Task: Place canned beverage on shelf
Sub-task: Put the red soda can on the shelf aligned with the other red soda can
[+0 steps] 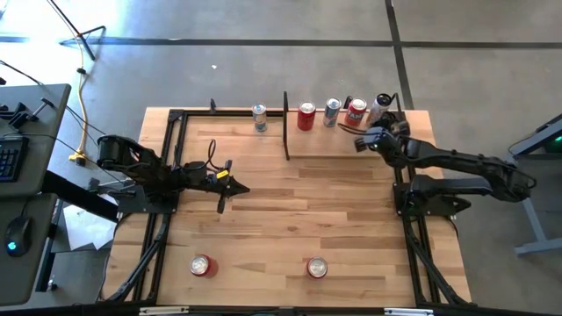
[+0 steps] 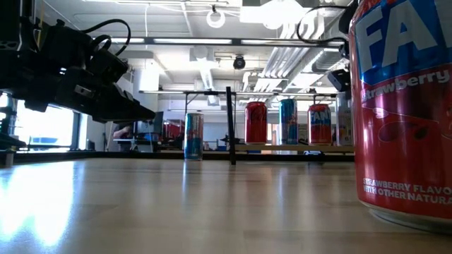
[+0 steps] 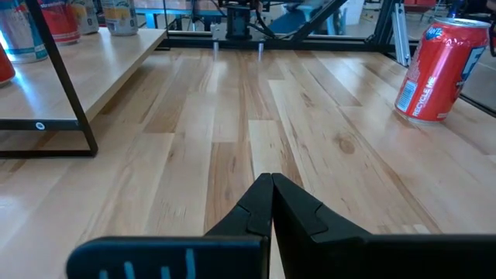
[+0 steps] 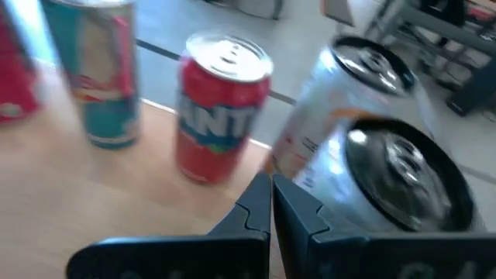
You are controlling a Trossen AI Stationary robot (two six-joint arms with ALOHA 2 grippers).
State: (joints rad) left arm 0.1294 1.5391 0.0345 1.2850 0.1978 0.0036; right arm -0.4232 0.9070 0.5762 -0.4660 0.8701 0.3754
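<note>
Two arms work over the tabletop (image 1: 290, 211). On the shelf (image 1: 342, 145) at its far right stand five cans, the two white cans (image 1: 379, 107) just beyond the closed right claw (image 1: 360, 143); the left claw (image 1: 239, 189) hovers mid-tabletop, closed and empty.

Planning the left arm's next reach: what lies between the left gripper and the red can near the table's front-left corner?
Only bare tabletop. The high view shows nothing between the left gripper and the red can.
</note>
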